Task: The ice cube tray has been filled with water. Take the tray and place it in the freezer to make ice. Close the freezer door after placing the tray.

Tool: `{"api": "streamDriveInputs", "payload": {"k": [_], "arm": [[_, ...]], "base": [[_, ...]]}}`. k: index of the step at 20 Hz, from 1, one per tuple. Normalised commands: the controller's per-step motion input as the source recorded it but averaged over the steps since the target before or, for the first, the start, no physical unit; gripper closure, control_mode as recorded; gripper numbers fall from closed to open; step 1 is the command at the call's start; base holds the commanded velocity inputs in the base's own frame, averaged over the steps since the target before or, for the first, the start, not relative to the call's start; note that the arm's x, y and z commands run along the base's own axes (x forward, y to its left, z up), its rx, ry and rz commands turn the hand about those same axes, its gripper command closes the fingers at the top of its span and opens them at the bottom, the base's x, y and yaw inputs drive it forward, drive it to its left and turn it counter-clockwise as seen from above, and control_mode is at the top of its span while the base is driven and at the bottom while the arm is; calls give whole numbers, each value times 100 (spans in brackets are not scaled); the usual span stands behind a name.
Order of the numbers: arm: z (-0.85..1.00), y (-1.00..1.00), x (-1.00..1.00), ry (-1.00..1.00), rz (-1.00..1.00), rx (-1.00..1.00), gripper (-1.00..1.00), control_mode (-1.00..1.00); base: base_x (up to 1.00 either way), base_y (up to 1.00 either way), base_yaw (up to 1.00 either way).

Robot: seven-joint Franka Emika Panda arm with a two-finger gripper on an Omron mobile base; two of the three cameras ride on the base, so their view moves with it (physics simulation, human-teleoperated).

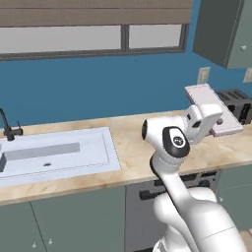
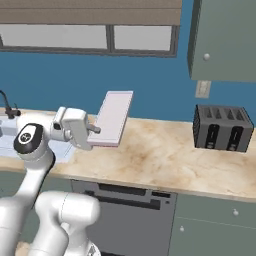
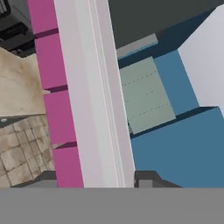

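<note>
Holding ice cube tray clamped in fingers by its near end, long axis pointing far, tilted above surface w/ toaster right.

Readable text: none in any view.
Toaster: dark front, no brand or lettering legible.
Wall outlet: plain plate, no markings.
Ice cube tray: plain surface, no label.
Upper cabinet: no sign or number.
</note>
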Motion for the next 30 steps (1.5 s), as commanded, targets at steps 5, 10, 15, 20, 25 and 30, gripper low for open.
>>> {"api": "streamDriveInputs", "payload": {"k": [5, 10, 15, 20, 25, 30], "arm": [[0, 0, 0, 0, 0, 0, 100, 100], [0, 0, 0, 0, 0, 0, 100, 100], [0, 0, 0, 0, 0, 0, 100, 100], [0, 0, 0, 0, 0, 0, 100, 100], [0, 0, 0, 0, 0, 0, 100, 100], [0, 0, 0, 0, 0, 0, 100, 100]], "base": [[-95, 41, 2], [-41, 69, 20], [-5, 72, 40], [0, 59, 55], [-20, 48, 57], [-57, 49, 55]]}}
